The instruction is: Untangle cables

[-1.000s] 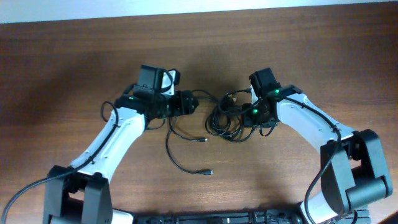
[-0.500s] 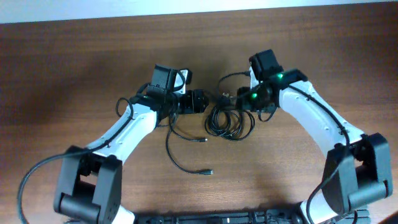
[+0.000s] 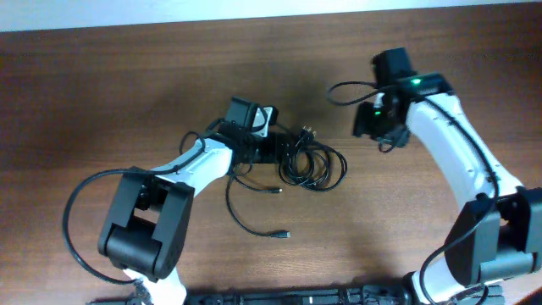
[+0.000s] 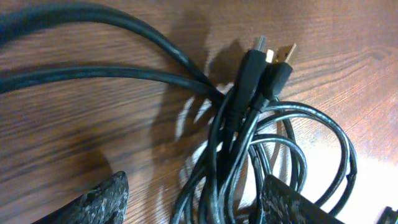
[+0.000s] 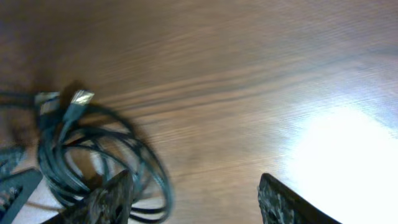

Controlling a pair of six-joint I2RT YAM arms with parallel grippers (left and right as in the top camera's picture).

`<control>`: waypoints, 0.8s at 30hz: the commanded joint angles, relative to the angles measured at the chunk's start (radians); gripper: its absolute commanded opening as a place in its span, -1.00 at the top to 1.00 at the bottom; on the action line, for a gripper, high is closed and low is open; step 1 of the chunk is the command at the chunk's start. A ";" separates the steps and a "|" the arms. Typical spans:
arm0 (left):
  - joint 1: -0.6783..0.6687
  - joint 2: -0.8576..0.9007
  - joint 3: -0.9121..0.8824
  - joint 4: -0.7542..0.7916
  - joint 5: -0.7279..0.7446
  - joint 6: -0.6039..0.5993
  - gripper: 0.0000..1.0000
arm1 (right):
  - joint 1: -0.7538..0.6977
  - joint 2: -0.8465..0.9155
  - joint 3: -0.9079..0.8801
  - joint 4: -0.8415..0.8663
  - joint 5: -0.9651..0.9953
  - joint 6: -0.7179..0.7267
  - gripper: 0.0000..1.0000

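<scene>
On brown wood table (image 3: pixel 102 85), coiled cables (image 3: pixel 315 165) — left end effector (image 4: pixel 193 190) spread, right end effector (image 5: pixel 194 186) likewise

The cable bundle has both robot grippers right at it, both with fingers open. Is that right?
Not quite. Only the left gripper is at the cables, fingers open on either side of them. The right gripper is open too, but hangs apart from the bundle, as the overhead view shows.

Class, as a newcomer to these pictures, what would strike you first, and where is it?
A tangled coil of black cables in the middle of the table, with two plugs poking out. The left claw sits open astride it; the right claw hangs open apart from it.
</scene>
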 commanded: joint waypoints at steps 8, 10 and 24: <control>-0.084 0.038 0.012 0.041 -0.082 0.016 0.66 | -0.130 -0.017 0.017 -0.053 -0.036 -0.027 -0.27; -0.084 0.038 0.016 0.043 -0.082 0.016 1.00 | -0.126 -0.017 0.017 -0.054 -0.036 -0.034 -0.27; 0.094 -0.241 0.115 -0.023 0.118 -0.022 1.00 | -0.114 -0.017 0.017 -0.029 -0.344 -0.258 -0.32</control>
